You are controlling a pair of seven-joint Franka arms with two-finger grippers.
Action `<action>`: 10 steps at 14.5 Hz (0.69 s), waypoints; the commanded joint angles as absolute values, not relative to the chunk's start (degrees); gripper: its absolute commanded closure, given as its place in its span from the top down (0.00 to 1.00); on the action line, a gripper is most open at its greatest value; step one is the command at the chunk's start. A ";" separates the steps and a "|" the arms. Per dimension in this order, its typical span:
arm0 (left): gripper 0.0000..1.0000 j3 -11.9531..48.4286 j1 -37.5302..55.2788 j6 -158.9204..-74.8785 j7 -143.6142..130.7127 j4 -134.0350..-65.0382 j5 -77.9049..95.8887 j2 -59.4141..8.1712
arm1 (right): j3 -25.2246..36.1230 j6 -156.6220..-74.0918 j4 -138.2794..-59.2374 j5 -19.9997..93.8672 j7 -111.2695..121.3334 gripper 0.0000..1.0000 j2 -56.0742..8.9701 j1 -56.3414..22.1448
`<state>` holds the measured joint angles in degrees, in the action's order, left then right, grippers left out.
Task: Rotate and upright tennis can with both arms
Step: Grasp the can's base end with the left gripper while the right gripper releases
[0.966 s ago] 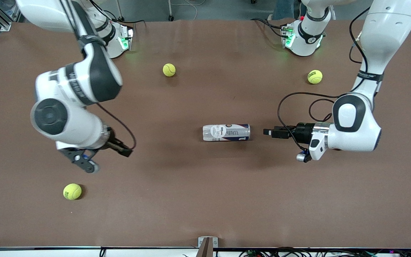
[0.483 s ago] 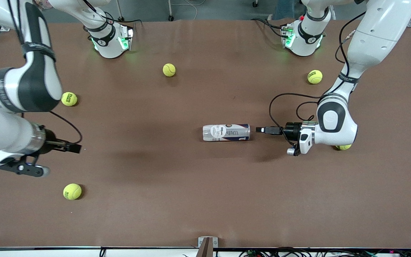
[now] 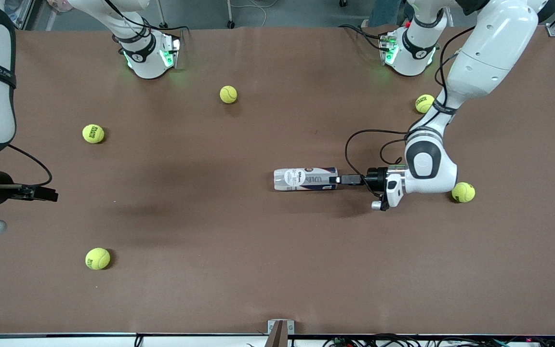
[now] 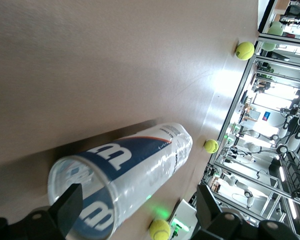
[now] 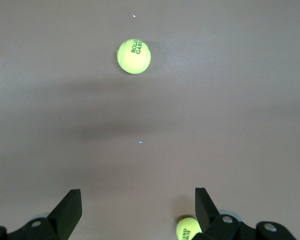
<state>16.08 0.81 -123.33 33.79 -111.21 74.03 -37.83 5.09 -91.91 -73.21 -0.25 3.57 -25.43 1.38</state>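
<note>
Near the middle of the table (image 3: 239, 289) the tennis can (image 3: 305, 179) lies on its side, the left pincer (image 3: 339, 180) spread wide at its navy end, presumably to seize and tip it, while the right pincer (image 3: 46, 195), equally spread, waits over bare table toward the right arm's end.

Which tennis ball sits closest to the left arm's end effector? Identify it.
The tennis ball beside the left arm's wrist, at the left arm's end of the table; the one behind the left forearm lies almost as near.
</note>
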 commanded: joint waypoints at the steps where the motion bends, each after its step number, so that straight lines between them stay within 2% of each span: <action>1: 0.93 16.00 2.37 -125.24 34.98 -110.30 76.81 -38.50 | 3.96 -92.11 -75.50 -1.14 5.89 1.00 -23.03 3.24; 2: 0.77 16.00 2.81 -125.51 34.98 -110.13 77.69 -38.50 | 3.96 -92.28 -75.24 -1.23 5.37 1.00 -23.29 3.25; 4: 0.35 16.00 2.81 -125.51 34.98 -109.95 77.70 -38.50 | 3.96 -92.29 -74.71 -1.32 5.45 1.00 -23.47 2.99; 6: 0.10 16.00 2.64 -125.51 34.98 -109.86 77.78 -38.32 | 3.69 -92.20 -74.45 -1.14 5.54 1.00 -23.47 2.73; 8: 0.01 16.00 2.02 -125.33 34.89 -108.99 77.78 -37.97 | 3.43 -92.20 -73.22 -0.79 5.54 1.00 -23.38 2.72; 10: 0.00 16.08 1.85 -125.07 34.19 -107.85 77.87 -37.71 | 3.25 -92.20 -72.95 -0.27 5.45 1.00 -23.29 2.72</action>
<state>15.89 2.07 -124.97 33.83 -109.09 76.52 -38.04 4.08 -92.13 -72.31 -0.33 5.00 -24.79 2.24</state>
